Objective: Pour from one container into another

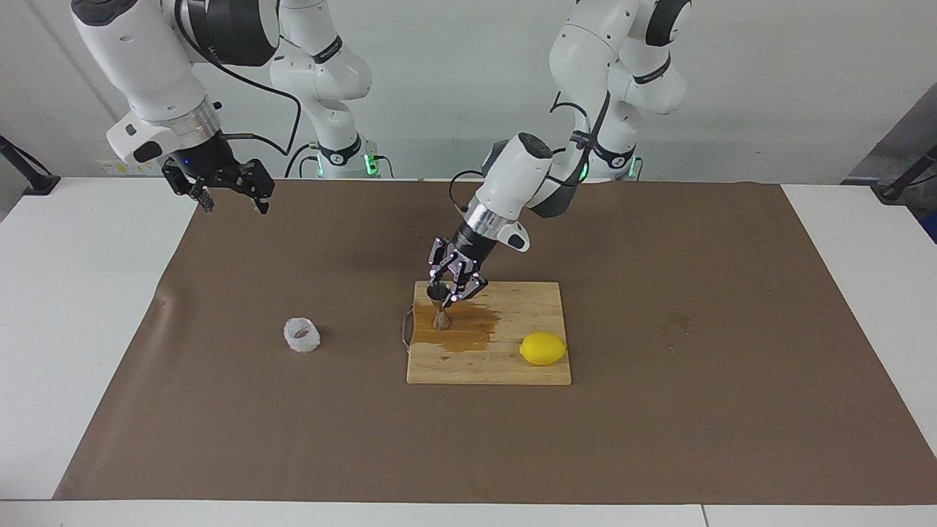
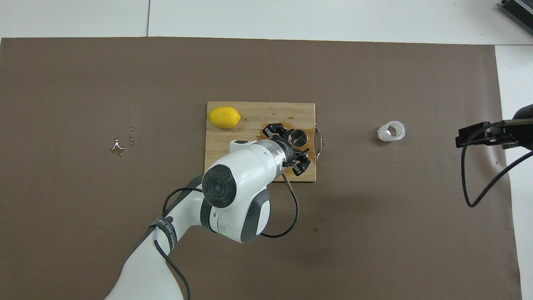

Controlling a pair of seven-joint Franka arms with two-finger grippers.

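Note:
The steel jigger [image 1: 439,307] stands upright on the wooden cutting board [image 1: 527,300], at the edge toward the right arm's end; it also shows in the overhead view [image 2: 299,136]. My left gripper [image 1: 448,288] is open, with its fingers on either side of the jigger's upper cone and no visible grip; the overhead view [image 2: 294,145] shows it too. The whitish crinkled cup [image 1: 301,334] stands on the brown mat toward the right arm's end, away from both grippers; it is also in the overhead view [image 2: 391,131]. My right gripper [image 1: 219,189] waits open, high over the mat's edge.
A yellow lemon [image 1: 543,348] lies on the board's corner farther from the robots. A dark wet stain [image 1: 468,326] spreads on the board around the jigger. Small drops of liquid [image 2: 118,146] lie on the mat toward the left arm's end.

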